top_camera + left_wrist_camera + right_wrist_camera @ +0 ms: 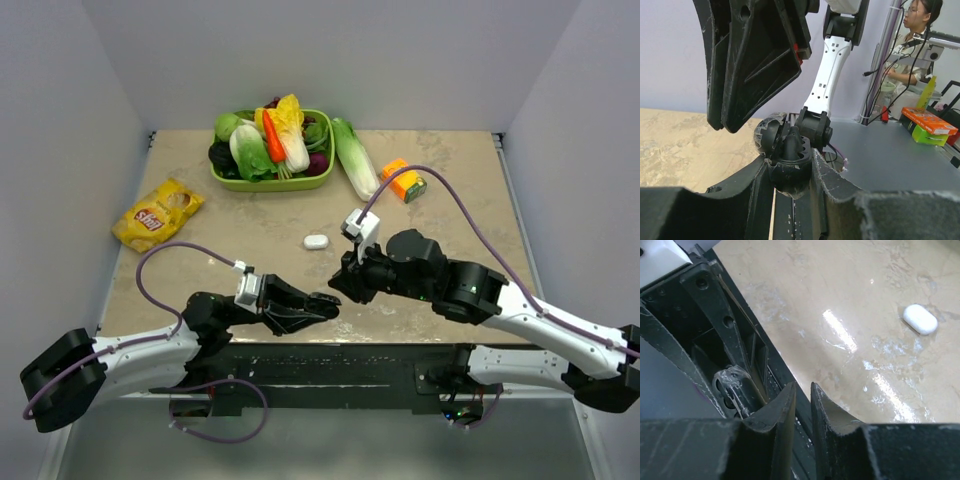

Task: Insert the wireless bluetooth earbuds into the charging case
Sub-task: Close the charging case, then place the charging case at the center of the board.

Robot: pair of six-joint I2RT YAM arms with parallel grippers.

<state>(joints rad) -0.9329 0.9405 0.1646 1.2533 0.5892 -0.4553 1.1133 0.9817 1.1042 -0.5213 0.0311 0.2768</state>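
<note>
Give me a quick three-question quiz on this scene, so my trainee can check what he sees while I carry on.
1. Fill the gap: in the top view, the orange carton stands to the ___ of the green basket.
2. Pick one: the white case lies A) inside the green basket, B) on the bare table, apart from the basket, C) on top of the yellow chip bag.
3. True or false: the fingers of the left gripper are closed on a dark round object.

Key: 1 right; 2 B; 3 true.
</note>
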